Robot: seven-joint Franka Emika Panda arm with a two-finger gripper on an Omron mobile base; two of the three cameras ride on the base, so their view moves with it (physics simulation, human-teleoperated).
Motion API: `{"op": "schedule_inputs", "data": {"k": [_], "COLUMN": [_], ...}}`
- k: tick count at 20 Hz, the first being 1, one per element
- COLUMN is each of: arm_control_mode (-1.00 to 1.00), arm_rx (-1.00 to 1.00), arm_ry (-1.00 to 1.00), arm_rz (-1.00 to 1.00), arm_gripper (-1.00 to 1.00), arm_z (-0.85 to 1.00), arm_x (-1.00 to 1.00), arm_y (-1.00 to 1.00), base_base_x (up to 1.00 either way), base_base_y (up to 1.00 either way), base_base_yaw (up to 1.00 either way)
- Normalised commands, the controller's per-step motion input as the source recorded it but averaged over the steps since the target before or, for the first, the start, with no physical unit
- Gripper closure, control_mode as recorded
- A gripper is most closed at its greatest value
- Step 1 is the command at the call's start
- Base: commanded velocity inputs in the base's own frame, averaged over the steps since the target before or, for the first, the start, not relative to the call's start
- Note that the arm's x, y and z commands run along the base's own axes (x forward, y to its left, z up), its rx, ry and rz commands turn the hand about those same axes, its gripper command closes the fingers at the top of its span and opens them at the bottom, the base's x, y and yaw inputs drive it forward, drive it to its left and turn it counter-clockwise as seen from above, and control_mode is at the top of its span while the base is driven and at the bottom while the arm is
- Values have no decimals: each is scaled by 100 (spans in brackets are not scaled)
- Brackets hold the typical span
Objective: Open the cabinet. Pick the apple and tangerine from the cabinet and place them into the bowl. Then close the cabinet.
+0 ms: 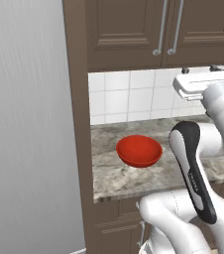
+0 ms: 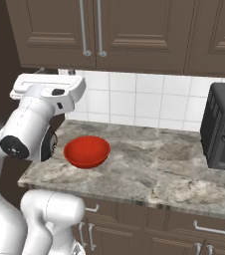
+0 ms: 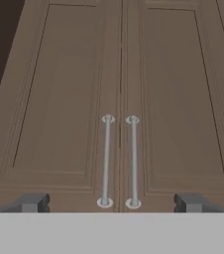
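- cabinet: wall unit above the counter, both raised-panel doors shut, seam running down the middle of the hand view. the apple and tangerine are presumably behind the doors; nothing of them can be seen.
- two long silver handles sit just beside each other, one either side of the seam: left handle, right handle.
- bowl: red, empty, resting on the granite counter below the cabinet, near its left end.
- risk 1: the handles are so close together that a wide jaw could straddle both and bind the doors against each other. cause: hand centred on the seam, as it is now, not on one handle.
- risk 2: fingers could slide off the thin bar if the grip lands near its end posts, or the pull arc may not match the hinge.
- risk 3: a door swinging out could strike the arm's upper links, which stand close under the cabinet in both base views.
- risk 4: black toaster oven on the counter's right is well apart from the bowl; low concern.
- gripper: jaws fully spread, holding nothing, touching nothing; tips short of the door face, aimed at the lower handle ends.
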Motion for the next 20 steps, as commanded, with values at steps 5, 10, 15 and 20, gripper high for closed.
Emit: {"op": "schedule_inputs", "data": {"k": [5, 10, 15, 20], "arm_control_mode": [-100, -100, -100, -100], "arm_rx": [0, 0, 0, 0], "arm_ry": [0, 0, 1, 0], "arm_rz": [0, 0, 0, 0], "arm_gripper": [-100, -100, -100, -100], "arm_z": [0, 0, 0, 0], "arm_x": [40, 39, 54, 49], "arm_y": [-31, -32, -10, 0], "base_base_x": [0, 0, 0, 0], "base_base_y": [0, 0, 0, 0], "base_base_yaw": [0, 0, 0, 0]}}
